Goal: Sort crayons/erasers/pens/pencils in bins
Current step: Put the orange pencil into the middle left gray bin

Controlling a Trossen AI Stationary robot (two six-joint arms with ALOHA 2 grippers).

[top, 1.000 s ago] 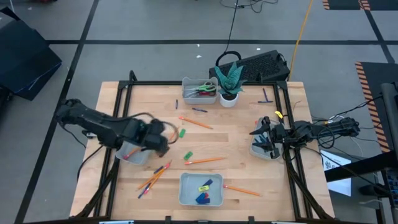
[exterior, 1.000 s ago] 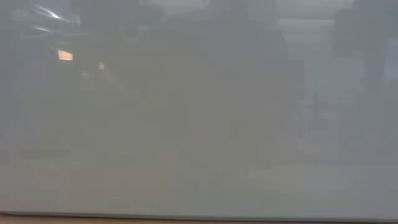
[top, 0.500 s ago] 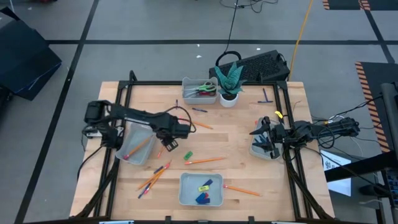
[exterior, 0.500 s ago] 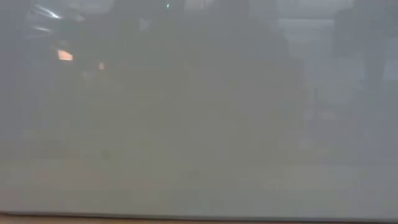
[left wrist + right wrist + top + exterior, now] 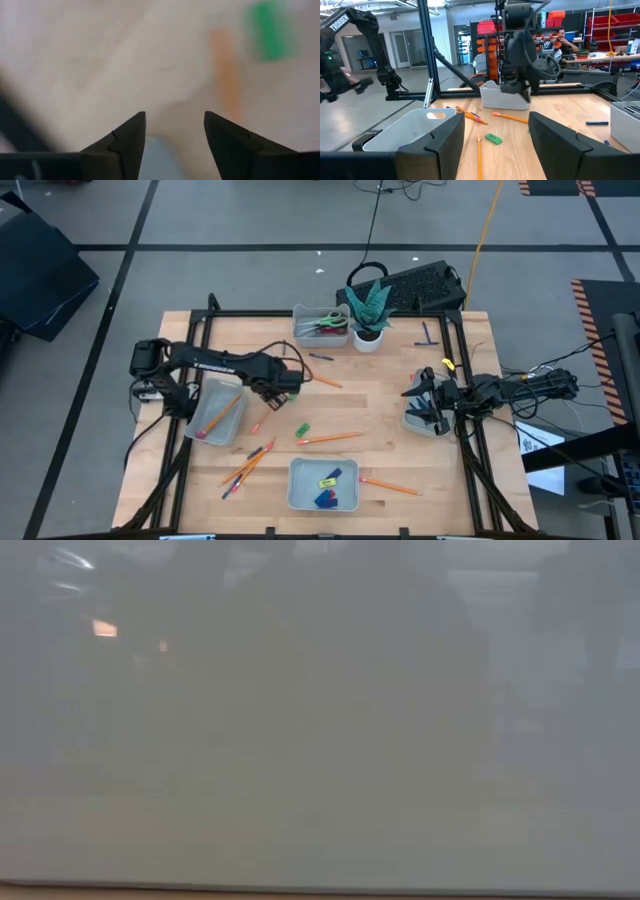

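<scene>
My left gripper [image 5: 290, 381] hangs open over the bare wood right of the left bin [image 5: 200, 402], which holds one orange pencil [image 5: 222, 412]. Its wrist view shows the open fingers [image 5: 175, 130] with nothing between them; a blurred pencil [image 5: 225, 75] and a green eraser [image 5: 270, 30] lie ahead. Another green eraser [image 5: 302, 429] lies mid-table. Loose pencils [image 5: 330, 438] and pens [image 5: 320, 357] lie scattered. My right gripper [image 5: 415, 394] waits open [image 5: 495, 135] over the right bin [image 5: 428, 426].
The near bin [image 5: 300, 498] holds several erasers. The far bin [image 5: 305, 320] holds scissors, beside a white plant pot [image 5: 368, 338]. A cluster of pencils and pens [image 5: 245, 465] lies at the near left. The low view is fogged over.
My left arm has stretched out from above the left bin toward the table's right and far side, carrying its gripper to the middle of the table's left half. The bin with its pencil now shows uncovered.
</scene>
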